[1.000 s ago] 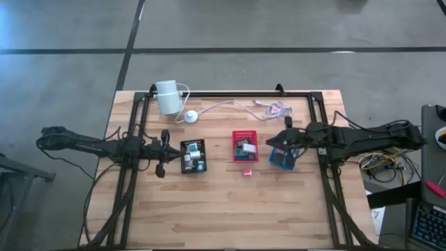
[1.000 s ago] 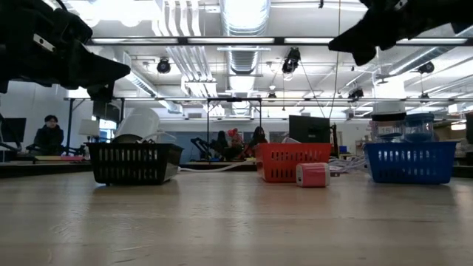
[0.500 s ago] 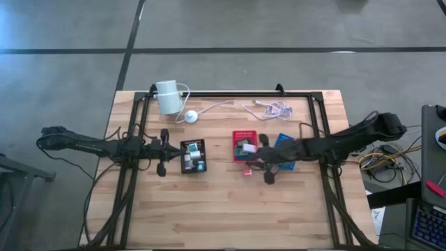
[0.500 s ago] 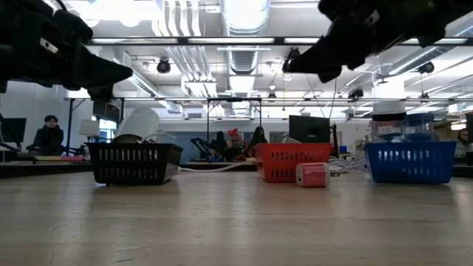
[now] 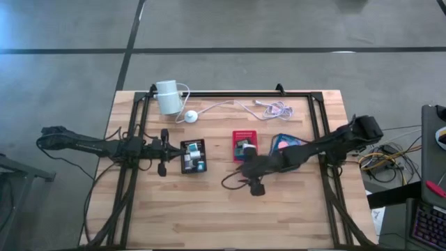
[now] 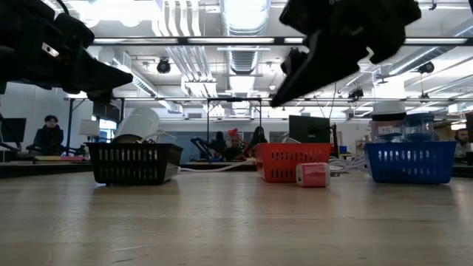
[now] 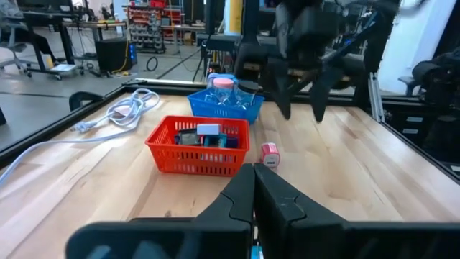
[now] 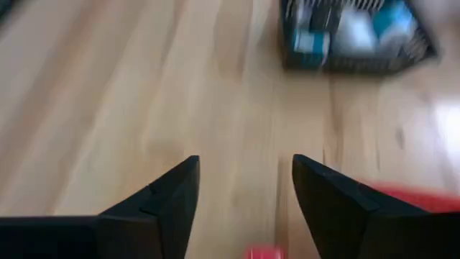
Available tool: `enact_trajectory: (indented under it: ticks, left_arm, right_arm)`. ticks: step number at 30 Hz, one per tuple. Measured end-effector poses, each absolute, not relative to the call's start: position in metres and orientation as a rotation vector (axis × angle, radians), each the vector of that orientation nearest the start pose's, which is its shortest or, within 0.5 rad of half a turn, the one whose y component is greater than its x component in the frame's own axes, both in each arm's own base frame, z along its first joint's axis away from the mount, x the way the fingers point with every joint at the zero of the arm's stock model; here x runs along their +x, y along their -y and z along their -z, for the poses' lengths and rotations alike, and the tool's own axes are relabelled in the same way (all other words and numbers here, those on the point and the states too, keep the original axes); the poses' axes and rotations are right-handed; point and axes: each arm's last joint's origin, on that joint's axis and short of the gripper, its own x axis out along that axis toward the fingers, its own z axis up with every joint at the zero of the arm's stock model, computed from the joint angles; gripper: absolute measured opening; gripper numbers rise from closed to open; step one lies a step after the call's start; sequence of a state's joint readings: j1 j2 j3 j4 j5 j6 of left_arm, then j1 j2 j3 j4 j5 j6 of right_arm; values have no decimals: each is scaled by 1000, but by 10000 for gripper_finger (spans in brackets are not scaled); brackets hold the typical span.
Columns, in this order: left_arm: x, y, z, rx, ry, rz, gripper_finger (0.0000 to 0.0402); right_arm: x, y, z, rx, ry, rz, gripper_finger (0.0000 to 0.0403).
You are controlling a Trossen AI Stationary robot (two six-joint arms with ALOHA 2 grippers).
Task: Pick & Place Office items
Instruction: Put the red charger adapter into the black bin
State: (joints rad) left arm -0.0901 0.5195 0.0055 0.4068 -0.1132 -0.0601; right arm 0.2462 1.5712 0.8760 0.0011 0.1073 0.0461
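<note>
A small pink block (image 6: pixel 312 174) lies on the table just in front of the red tray (image 5: pixel 244 144); it also shows as the pink block (image 7: pixel 269 153) in the left wrist view. In the high view my right arm covers it. My right gripper (image 7: pixel 302 108) hangs open above the table near this block and slants down; the block's edge (image 8: pixel 262 252) shows at the bottom of the right wrist view. Other office items fill the black tray (image 5: pixel 193 156), the red tray and the blue tray (image 5: pixel 284 143). My left gripper (image 7: pixel 253 188) waits shut beside the black tray.
A white cylinder device (image 5: pixel 167 96) with its white cable (image 5: pixel 230 106) lies at the table's far edge. A black frame (image 5: pixel 136 132) runs along the table's sides. Bare wood (image 5: pixel 209 209) stretches along the near side. People sit in the room behind.
My right gripper has swung from above the blue tray toward the table's left and near edge, past the red tray, sinking and tipping downward, and now hangs over the spot by the pink block. The block and trays have stayed put.
</note>
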Motion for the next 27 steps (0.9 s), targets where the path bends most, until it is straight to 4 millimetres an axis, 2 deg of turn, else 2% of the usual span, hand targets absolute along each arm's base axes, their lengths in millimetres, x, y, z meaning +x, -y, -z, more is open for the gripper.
enact_trajectory:
  ticks: [7, 15, 20, 27]
  left_arm:
    - [130, 8, -155, -48, -116, -26, 11]
    - [130, 8, -155, -48, -116, -26, 12]
    - [130, 8, -155, -48, -116, -26, 10]
    - [130, 8, -155, -48, -116, -26, 10]
  right_arm:
    - [317, -81, -184, -161, -987, -40, 242]
    - [317, -90, -176, -193, -1069, -55, 254]
    - [312, -88, -164, -209, -1106, -11, 247]
    - [309, -87, -160, -222, -1108, 34, 237]
